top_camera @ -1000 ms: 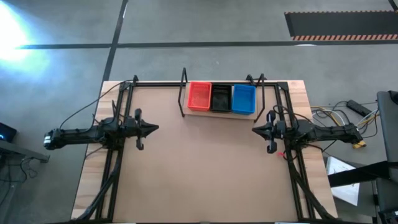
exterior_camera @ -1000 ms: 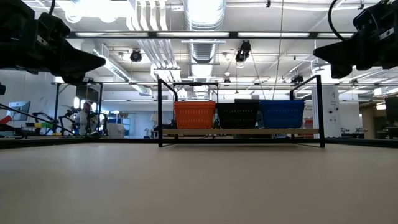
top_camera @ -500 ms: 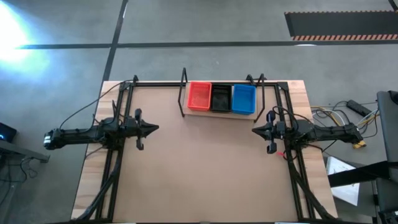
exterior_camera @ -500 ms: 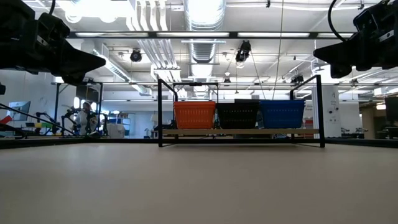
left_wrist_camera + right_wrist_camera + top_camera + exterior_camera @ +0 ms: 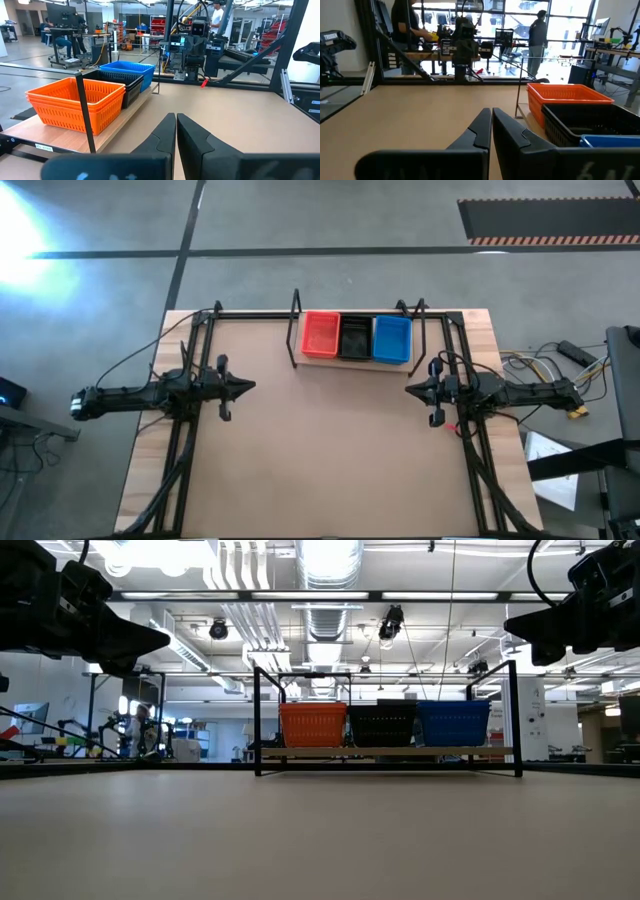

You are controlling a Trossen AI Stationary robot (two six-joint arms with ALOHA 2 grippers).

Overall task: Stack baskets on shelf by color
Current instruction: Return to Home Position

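Orange baskets [image 5: 321,334], black baskets [image 5: 354,337] and blue baskets [image 5: 392,339] sit stacked by colour, side by side on the shelf [image 5: 385,751]. I judge the sorting finished. My left gripper [image 5: 250,386] and right gripper [image 5: 410,389] hang closed and empty above the table [image 5: 320,460].

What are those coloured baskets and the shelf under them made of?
The orange baskets, black baskets and blue baskets look like matte moulded plastic, judging by thin perforated walls. The shelf plank seems pale wood; its posts look like black metal wire.
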